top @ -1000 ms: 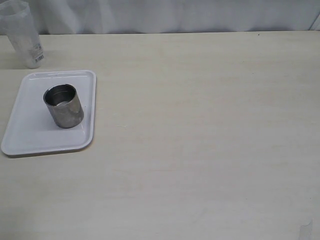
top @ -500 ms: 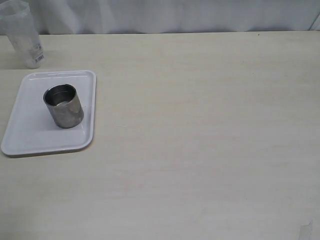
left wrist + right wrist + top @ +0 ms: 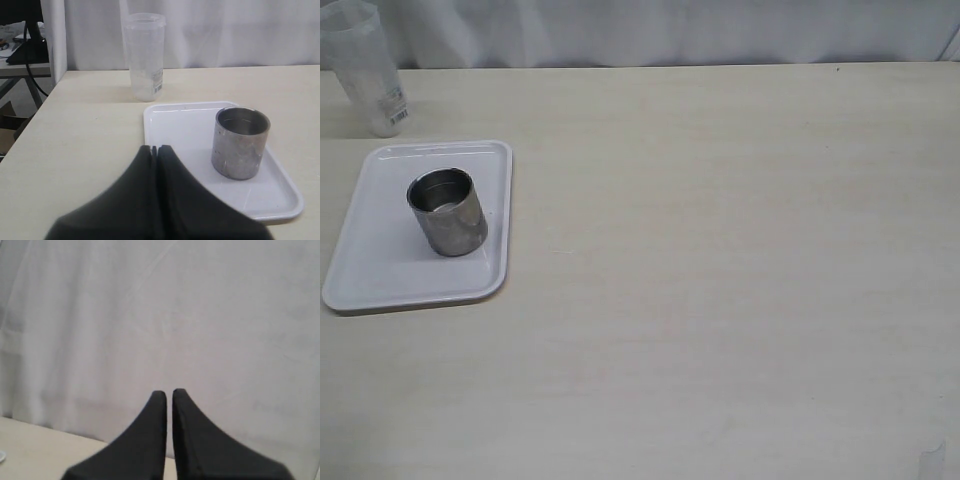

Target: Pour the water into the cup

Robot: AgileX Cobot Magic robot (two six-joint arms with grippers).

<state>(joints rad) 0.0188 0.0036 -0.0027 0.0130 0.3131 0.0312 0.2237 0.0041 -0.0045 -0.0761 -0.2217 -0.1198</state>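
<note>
One steel cup (image 3: 240, 144) (upright, on a tray (image 3: 172, 125)) near closed left jaws

Single marking spotted: small barcode label (image 3: 157, 83) low on side of clear plastic beaker (image 3: 144, 55), at 11 o'clock from cup (image 3: 450, 222) in exterior view. Too small and blurred to read, bars or digits. No other legible text anywhere.
</note>
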